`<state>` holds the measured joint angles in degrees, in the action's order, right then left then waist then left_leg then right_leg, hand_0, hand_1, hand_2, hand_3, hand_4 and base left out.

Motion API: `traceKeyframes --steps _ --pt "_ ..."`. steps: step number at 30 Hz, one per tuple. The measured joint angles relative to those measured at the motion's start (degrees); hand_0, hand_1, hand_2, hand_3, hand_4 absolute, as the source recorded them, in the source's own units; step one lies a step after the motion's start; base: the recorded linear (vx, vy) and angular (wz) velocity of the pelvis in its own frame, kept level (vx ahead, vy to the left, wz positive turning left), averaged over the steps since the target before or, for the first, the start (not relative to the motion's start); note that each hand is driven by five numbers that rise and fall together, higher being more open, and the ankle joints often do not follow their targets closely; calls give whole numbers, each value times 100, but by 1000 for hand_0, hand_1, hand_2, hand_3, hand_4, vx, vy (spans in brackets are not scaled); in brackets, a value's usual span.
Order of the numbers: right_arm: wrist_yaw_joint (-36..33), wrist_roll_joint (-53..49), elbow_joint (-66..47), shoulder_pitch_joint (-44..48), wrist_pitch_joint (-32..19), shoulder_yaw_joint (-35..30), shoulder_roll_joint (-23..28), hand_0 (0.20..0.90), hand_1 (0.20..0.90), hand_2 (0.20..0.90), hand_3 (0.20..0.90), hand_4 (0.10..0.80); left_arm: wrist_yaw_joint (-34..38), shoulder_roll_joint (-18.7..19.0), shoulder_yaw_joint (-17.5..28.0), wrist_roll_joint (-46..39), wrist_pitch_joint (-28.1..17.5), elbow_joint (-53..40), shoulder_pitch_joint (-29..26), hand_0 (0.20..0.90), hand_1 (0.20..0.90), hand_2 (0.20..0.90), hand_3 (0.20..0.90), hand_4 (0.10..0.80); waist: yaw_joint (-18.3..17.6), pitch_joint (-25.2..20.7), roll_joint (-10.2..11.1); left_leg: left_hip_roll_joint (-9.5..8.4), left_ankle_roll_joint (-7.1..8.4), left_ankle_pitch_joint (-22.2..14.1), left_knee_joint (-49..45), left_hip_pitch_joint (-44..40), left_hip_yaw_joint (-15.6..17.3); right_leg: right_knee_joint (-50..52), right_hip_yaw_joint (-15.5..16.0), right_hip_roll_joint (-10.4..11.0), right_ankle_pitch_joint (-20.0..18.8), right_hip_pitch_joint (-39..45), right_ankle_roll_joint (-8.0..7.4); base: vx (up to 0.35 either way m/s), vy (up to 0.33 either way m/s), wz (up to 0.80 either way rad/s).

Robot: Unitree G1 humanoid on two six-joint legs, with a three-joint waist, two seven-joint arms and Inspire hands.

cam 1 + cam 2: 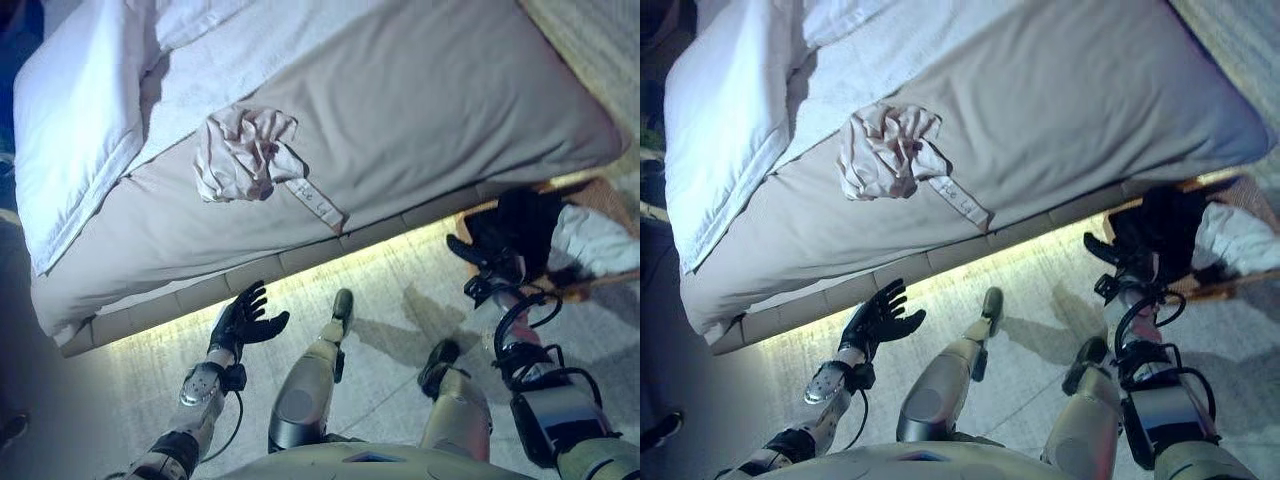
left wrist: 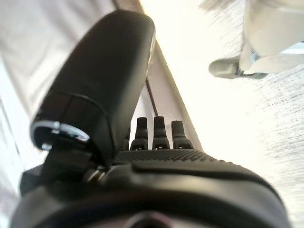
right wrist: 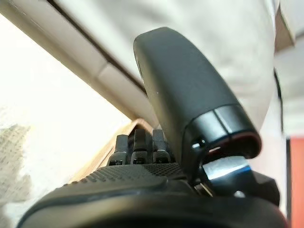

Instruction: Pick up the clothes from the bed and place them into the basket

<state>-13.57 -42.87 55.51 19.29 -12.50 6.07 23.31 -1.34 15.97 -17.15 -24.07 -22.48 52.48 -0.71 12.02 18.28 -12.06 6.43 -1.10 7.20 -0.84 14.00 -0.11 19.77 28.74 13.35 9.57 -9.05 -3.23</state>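
A crumpled pale pink and white garment lies on the bed's grey cover, with a strap trailing toward the near edge. My left hand hovers over the floor just below the bed's side, open with its fingers spread, and holds nothing. At the right, a brown basket stands by the bed's corner and holds a black garment and a white one. My right hand is at the basket's near side, beside the black garment. Its wrist view shows its fingers straight and empty.
Folded white bedding lies at the bed's left end. The bed's padded base runs between my hands and the mattress top. Pale floor lies in front of the bed.
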Motion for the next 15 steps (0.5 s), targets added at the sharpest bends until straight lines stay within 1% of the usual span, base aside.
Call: traceKeyframes --steps 1,2,3,4,5,6,7,8,9,10,12,13,14,15 --pt "14 114 10 -247 0 62 -15 900 900 900 900 800 42 3 7 222 4 171 44 900 900 900 900 800 18 -146 138 104 73 -95 -42 -88 390 -204 198 -11 24 311 -49 456 221 111" --pt "58 293 12 -515 17 182 -27 900 900 900 900 800 131 13 11 502 26 392 153 900 900 900 900 800 35 -341 316 182 232 44 -93 -274 667 -356 372 -23 40 656 -72 401 227 75" --pt "77 369 14 -565 29 227 -36 900 900 900 900 800 163 13 14 595 39 484 203 900 900 900 900 800 56 -392 387 188 298 171 -76 -366 684 -383 383 -24 63 761 -110 400 265 35" --pt "136 537 14 -611 45 270 -101 900 900 900 900 800 211 28 23 731 145 657 328 900 900 900 900 800 90 -472 596 118 440 159 -69 -521 756 -443 348 49 83 898 -143 305 212 -7" --pt "226 744 9 -653 44 266 -206 900 900 900 900 800 226 41 83 835 250 797 510 900 900 900 900 800 104 -618 826 16 474 126 -49 -616 798 -594 329 101 45 1017 -205 355 262 -5" --pt "319 909 -6 -713 44 279 -268 900 900 900 900 800 245 43 195 848 287 861 645 900 900 900 900 800 132 -720 1006 -92 468 89 -4 -744 803 -764 353 131 -32 1191 -305 331 338 8" --pt "391 1081 -59 -798 88 273 -285 900 900 900 900 800 274 66 256 851 372 876 660 900 900 900 900 800 205 -810 1162 -228 441 45 63 -869 810 -944 374 187 -124 1399 -328 344 324 26" --pt "438 1207 -60 -796 194 276 -296 900 900 900 900 800 274 78 326 851 393 876 641 900 900 900 900 800 214 -850 1230 -321 400 1 93 -956 770 -1080 395 217 -193 1565 -292 307 298 33" --pt "468 1312 -53 -785 270 269 -325 900 900 900 900 800 278 91 351 843 394 874 623 900 900 900 900 800 236 -897 1266 -395 386 -9 85 -989 751 -1070 390 266 -319 1618 -283 313 233 44" --pt "518 1452 -30 -779 325 273 -333 900 900 900 900 800 276 86 363 840 398 877 525 900 900 900 900 800 246 -936 1235 -428 309 -61 64 -1013 743 -958 371 314 -453 1671 -283 314 282 50" --pt "537 1695 -13 -782 456 321 -373 900 900 900 900 800 273 107 387 837 401 850 336 900 900 900 900 800 259 -992 1265 -535 217 -126 61 -1068 638 -610 232 467 -493 1642 -284 255 234 49" --pt "534 1865 -12 -772 549 389 -369 900 900 900 900 800 263 103 387 840 464 853 184 900 900 900 900 800 251 -988 1257 -649 89 -218 -60 -1070 542 -133 91 641 -526 1579 -240 272 145 87" --pt "533 2081 0 -789 732 490 -352 900 900 900 900 800 251 91 355 837 506 843 4 900 900 900 900 800 212 -1007 1225 -773 -122 -448 -319 -1062 411 758 -327 866 -792 1346 -147 333 61 118" --pt "542 2231 0 -790 835 641 -299 900 900 900 900 800 258 97 316 835 549 839 -77 900 900 900 900 800 139 -1022 1141 -771 -160 -509 -348 -1138 98 1340 -734 851 -1146 1171 -77 333 -94 144"
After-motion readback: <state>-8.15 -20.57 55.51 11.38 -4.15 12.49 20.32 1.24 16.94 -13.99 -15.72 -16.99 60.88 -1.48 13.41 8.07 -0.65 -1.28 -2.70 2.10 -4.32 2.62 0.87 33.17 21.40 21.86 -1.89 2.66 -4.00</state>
